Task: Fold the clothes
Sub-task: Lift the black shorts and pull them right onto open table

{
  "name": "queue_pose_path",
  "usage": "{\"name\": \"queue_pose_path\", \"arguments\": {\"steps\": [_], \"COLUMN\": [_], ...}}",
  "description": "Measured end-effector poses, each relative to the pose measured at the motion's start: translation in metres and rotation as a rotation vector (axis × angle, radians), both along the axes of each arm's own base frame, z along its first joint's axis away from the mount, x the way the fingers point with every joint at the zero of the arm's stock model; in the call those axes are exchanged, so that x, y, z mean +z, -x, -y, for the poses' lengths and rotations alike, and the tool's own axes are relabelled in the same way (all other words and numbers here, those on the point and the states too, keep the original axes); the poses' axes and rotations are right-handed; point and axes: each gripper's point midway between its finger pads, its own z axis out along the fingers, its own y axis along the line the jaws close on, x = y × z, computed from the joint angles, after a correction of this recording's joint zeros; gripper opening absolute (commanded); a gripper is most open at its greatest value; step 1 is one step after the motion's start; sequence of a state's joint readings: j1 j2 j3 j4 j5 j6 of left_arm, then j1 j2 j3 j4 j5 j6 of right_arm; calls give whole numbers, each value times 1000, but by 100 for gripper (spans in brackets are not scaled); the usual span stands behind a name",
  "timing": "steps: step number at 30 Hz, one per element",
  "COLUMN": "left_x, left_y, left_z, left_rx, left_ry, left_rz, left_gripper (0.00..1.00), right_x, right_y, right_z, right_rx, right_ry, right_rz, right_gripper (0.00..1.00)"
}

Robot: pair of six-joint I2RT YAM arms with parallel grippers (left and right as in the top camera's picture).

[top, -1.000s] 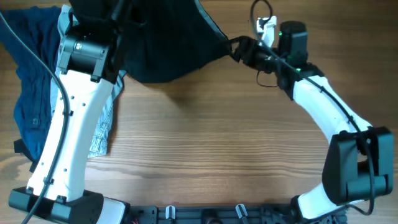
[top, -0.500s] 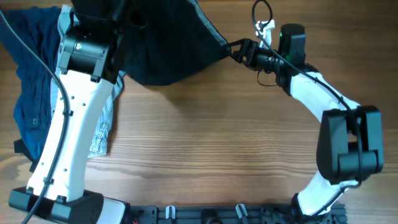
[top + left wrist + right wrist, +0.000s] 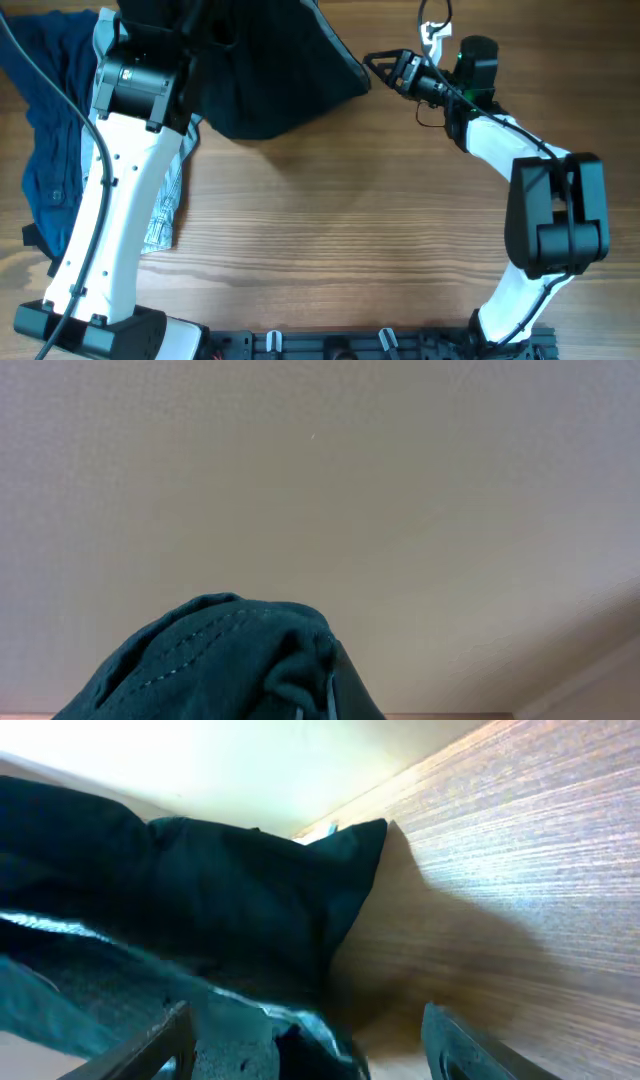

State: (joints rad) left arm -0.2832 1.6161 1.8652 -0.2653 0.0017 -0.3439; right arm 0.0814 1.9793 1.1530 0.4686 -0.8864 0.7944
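Note:
The black shorts (image 3: 270,80) hang bunched at the top of the table, held up from the left arm's end near the top edge. In the left wrist view dark cloth (image 3: 220,660) is bunched over my left gripper (image 3: 315,710), which is shut on it; the fingers are mostly hidden. My right gripper (image 3: 375,68) is open just right of the shorts' right corner. In the right wrist view its fingers (image 3: 305,1040) are spread wide, with the shorts (image 3: 200,890) and a light waistband edge lying low between them. A navy garment (image 3: 50,120) lies at the far left.
A pale blue checked-looking cloth (image 3: 165,210) lies partly under the left arm (image 3: 110,200). The wooden table (image 3: 350,220) stretches across the middle and front. The right arm (image 3: 520,160) curves along the right side.
My right gripper was already open by the shorts' right corner; it has shifted slightly and is starting to close. The corner has hardly moved. The left arm has not moved.

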Motion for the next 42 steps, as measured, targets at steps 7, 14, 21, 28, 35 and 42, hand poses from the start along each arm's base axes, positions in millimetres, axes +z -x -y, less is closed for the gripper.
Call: {"name": "queue_pose_path", "arguments": {"steps": [7, 14, 21, 28, 35, 42], "left_x": [-1, -3, -14, -9, -5, -53], "left_y": [1, 4, 8, 52, 175, 189], "left_z": [5, 12, 0, -9, -44, -37], "left_rx": [-12, -34, -25, -31, -44, -103], "left_ry": [-1, -4, -18, -39, -133, -195], "left_rz": [-4, -13, -71, -139, -250, -446], "left_gripper": [4, 4, 4, 4, 4, 4], "right_x": [-26, -55, 34, 235, 264, 266], "right_y": [25, 36, 53, 104, 153, 215], "right_z": [-47, -36, 81, 137, 158, 152], "right_rx": [67, 70, -110, -301, -336, -317], "right_ry": [54, 143, 367, 759, 850, 847], "right_rz": [-110, -193, -136, 211, 191, 135], "right_gripper": [33, 4, 4, 4, 4, 4]}}
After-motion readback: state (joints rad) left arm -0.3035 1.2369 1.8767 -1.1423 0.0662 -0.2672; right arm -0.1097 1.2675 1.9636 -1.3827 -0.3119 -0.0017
